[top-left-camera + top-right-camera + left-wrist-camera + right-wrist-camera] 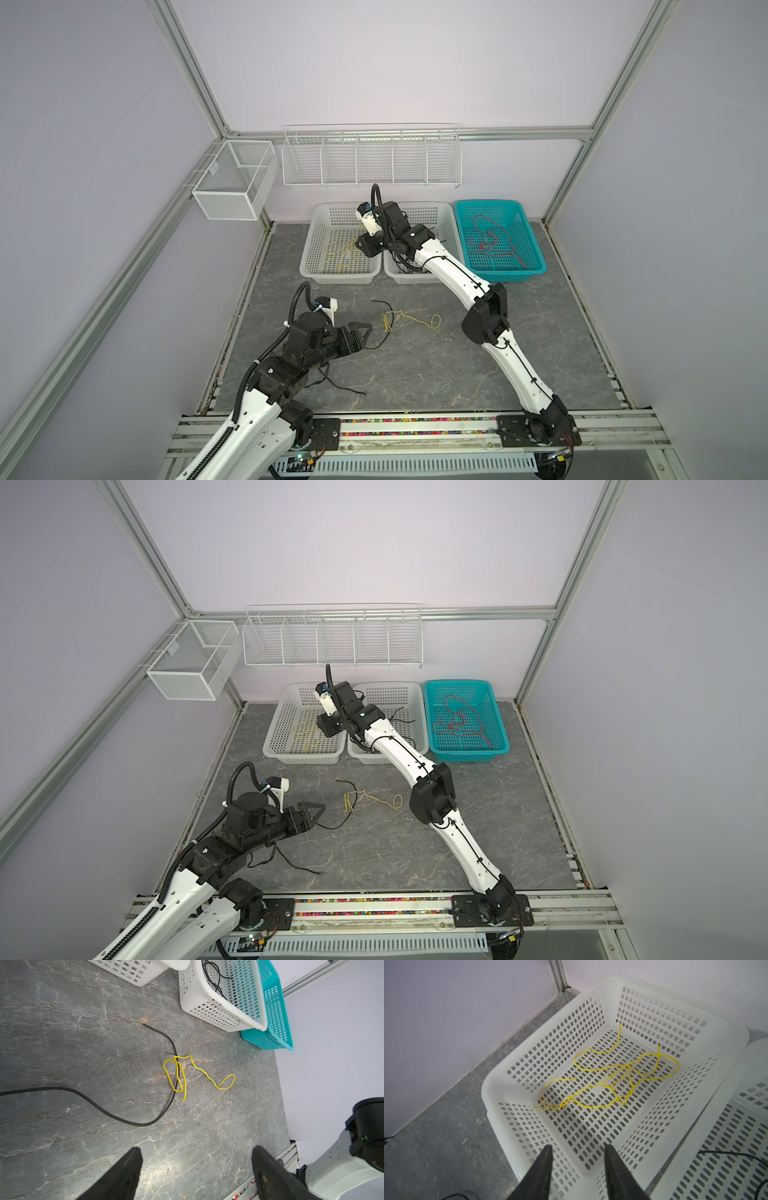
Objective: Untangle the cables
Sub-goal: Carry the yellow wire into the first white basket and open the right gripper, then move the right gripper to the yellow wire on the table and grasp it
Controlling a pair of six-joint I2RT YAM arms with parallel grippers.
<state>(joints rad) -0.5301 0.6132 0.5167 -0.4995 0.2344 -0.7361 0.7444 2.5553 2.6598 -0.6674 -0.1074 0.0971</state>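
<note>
A yellow cable (411, 318) (185, 1084) lies looped on the grey table, crossed by a black cable (390, 309) (56, 1087). My left gripper (368, 332) (196, 1148) hovers open just left of them, holding nothing. Another black cable (345, 388) trails under the left arm. My right gripper (361, 245) (579, 1146) hangs open and empty over the left white basket (340, 277) (492, 1093), which holds yellow cables (593, 1107). Black cables (409, 268) lie in the middle white basket (415, 279). Red cables (490, 243) lie in the teal basket (498, 272).
The three baskets stand in a row at the back of the table. A white wire rack (370, 158) hangs on the back wall and a mesh box (232, 178) on the left frame. An aluminium rail (415, 428) runs along the front edge.
</note>
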